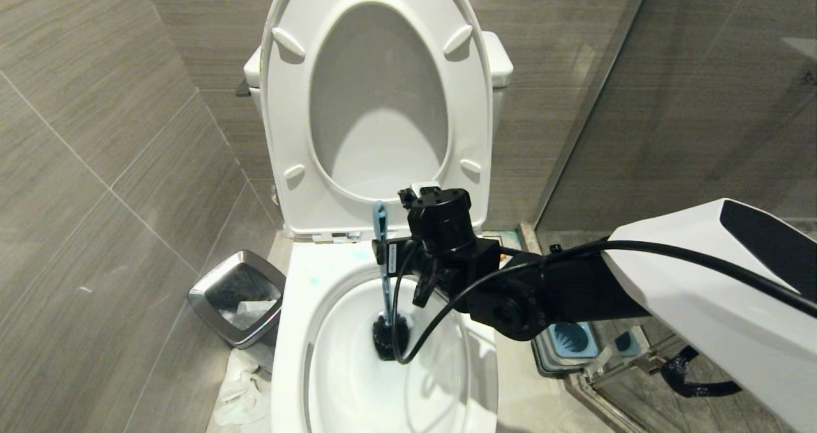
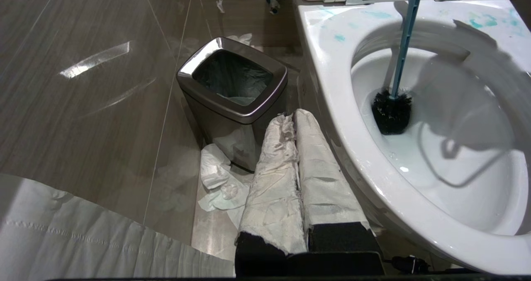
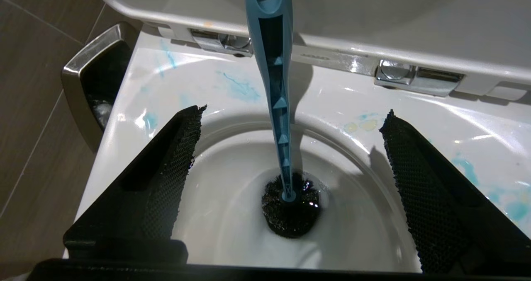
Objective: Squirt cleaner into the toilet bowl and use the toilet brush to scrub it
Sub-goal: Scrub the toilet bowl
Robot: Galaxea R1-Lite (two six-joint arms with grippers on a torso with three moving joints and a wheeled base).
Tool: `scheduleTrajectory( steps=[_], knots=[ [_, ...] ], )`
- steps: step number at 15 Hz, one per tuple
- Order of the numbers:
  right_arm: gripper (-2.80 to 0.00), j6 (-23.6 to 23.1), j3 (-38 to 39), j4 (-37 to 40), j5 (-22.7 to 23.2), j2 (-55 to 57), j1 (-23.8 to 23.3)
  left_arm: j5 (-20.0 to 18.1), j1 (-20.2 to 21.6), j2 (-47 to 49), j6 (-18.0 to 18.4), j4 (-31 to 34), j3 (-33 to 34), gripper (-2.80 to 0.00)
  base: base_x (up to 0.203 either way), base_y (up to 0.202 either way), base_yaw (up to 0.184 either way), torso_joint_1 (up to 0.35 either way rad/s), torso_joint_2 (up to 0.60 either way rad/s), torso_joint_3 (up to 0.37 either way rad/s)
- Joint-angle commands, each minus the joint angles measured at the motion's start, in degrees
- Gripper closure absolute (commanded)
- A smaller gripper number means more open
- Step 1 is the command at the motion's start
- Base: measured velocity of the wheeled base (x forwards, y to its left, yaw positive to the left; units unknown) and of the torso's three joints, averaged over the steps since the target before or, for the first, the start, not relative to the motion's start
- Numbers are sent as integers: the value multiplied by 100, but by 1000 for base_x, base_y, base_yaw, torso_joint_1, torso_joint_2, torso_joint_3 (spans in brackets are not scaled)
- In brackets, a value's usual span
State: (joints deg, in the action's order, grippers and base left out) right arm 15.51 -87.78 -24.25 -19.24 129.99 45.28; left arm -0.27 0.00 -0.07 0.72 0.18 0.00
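Observation:
The toilet brush stands in the toilet bowl, its black head in the water at the bottom. The blue-grey shaft leans toward the raised seat and nothing holds it. My right gripper hovers over the bowl, open, with the shaft free between its wide-apart black pads. In the head view the right gripper sits just right of the shaft. My left gripper, its fingers wrapped in white, is shut on nothing beside the bowl's outer wall. Blue smears mark the rim. The cleaner is out of view.
A square steel bin stands on the floor left of the toilet, with crumpled tissue around it. The brush's blue-and-grey base sits on the floor to the right, by the glass partition. Tiled walls close in on the left and behind.

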Motion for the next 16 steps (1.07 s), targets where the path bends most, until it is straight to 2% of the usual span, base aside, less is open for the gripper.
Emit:
scheduleTrajectory(
  steps=[1,8,16],
  knots=[
    [-280,-34,-322,-19,-17,314,0,0,0,7,4,-1,9,0,0,0,0,0,0,0],
    [-280,-306,-1264,-1,-45,1068,-10,0,0,7,4,-1,9,0,0,0,0,0,0,0],
    [-280,-355,-1734,-10,-132,1498,-43,0,0,7,-2,-1,9,0,0,0,0,0,0,0]
  ],
)
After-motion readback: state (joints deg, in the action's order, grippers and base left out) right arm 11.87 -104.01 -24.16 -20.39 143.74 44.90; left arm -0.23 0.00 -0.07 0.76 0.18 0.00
